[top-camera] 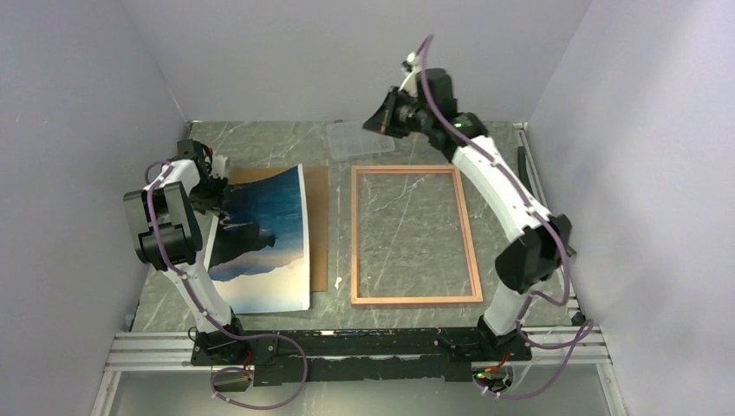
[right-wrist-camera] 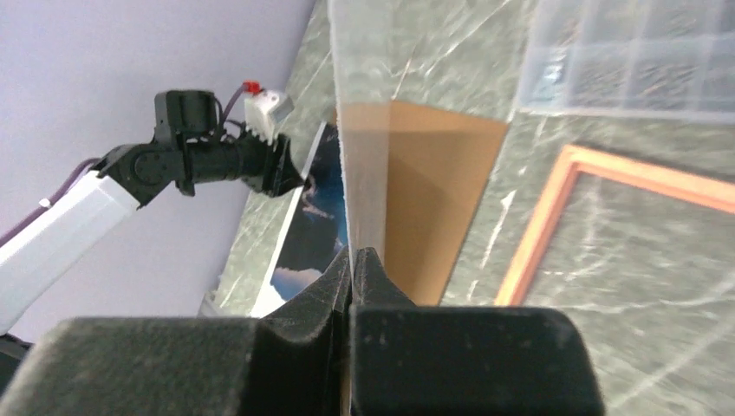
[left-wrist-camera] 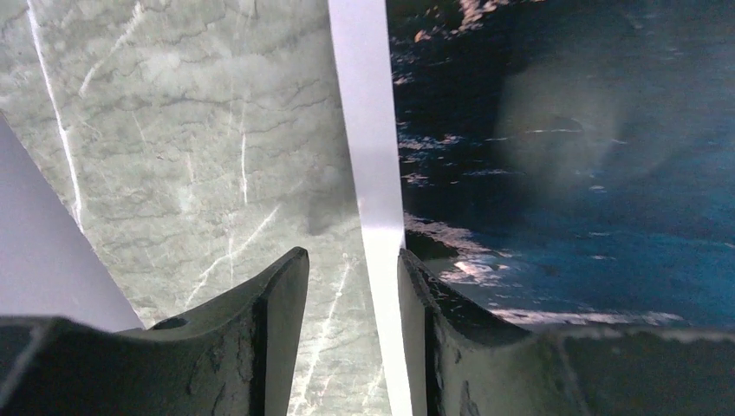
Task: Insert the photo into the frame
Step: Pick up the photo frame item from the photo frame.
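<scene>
1. The table (top-camera: 260, 143) carries everything, and both arms rise from its near edge.
2. The frame (top-camera: 416, 300) lies flat on the right half of the table. Only marble shows inside its pink border, so nothing has been loaded into it.
3. The photo (top-camera: 264, 234) lies on the left half, close to the left edge and well apart from the frame. It has not yet been moved across.
4. A brown backing board (top-camera: 317, 225) sits under the photo and shows along the photo's right and far sides.
5. A clear compartment box (top-camera: 360, 139) rests by the far edge, just beyond the frame.
6. A thin see-through sheet (right-wrist-camera: 360, 130) stands up from the right gripper (right-wrist-camera: 355, 256). That gripper is raised over the far edge, and its fingers look clenched tight on the sheet.
7. The left gripper (left-wrist-camera: 351, 260) is at the photo's far-left corner. Its fingers are parted on either side of the white border, with a gap showing, so they are not pinching it.
8. As I judge it, the task is at an early stage: the photo must be gripped, carried right and laid inside the frame.
</scene>
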`<control>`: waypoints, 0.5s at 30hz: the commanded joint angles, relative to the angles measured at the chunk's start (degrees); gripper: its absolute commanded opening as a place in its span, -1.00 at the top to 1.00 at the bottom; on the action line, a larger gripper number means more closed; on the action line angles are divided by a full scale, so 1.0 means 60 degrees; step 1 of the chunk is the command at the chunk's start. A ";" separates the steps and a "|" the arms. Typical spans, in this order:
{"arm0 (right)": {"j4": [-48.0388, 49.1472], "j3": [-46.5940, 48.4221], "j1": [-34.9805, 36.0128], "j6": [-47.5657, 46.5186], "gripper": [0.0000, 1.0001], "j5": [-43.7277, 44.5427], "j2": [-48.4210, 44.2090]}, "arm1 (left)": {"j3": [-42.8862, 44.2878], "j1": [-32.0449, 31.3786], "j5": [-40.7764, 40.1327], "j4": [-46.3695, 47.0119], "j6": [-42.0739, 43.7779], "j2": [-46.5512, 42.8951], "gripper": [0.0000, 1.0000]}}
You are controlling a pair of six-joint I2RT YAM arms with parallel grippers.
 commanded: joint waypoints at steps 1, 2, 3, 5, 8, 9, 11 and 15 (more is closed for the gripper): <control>-0.1493 0.0614 -0.0366 -0.1025 1.00 0.1047 -0.1254 | 0.0618 -0.0122 0.0278 -0.0347 -0.0139 -0.0190 0.03; -0.1671 0.0686 -0.0425 -0.1104 1.00 0.1228 -0.1456 | 0.0706 -0.0150 0.0278 -0.0399 -0.0153 -0.0213 0.01; -0.1819 0.0754 -0.0475 -0.1177 1.00 0.1337 -0.1704 | 0.0797 -0.0176 0.0278 -0.0448 -0.0147 -0.0245 0.00; -0.2211 0.0957 -0.0539 -0.1316 1.00 0.1618 -0.2011 | 0.1003 -0.0245 0.0237 -0.0619 -0.0168 -0.0333 -0.06; -0.2744 0.1230 -0.0563 -0.1365 1.00 0.1718 -0.2310 | 0.1525 -0.0347 0.0384 -0.1147 -0.0312 -0.0582 -0.19; -0.2887 0.1284 -0.0560 -0.1349 1.00 0.1626 -0.2373 | 0.1724 -0.0431 0.0513 -0.1356 -0.0369 -0.0725 -0.24; -0.3372 0.1419 -0.0563 -0.1347 1.00 0.1330 -0.2447 | 0.2094 -0.0695 0.0888 -0.1735 -0.0495 -0.1000 -0.33; -0.4097 0.1372 -0.0615 -0.1463 1.00 0.0697 -0.2902 | 0.2358 -0.1508 0.1117 -0.2122 -0.0627 -0.1494 -0.80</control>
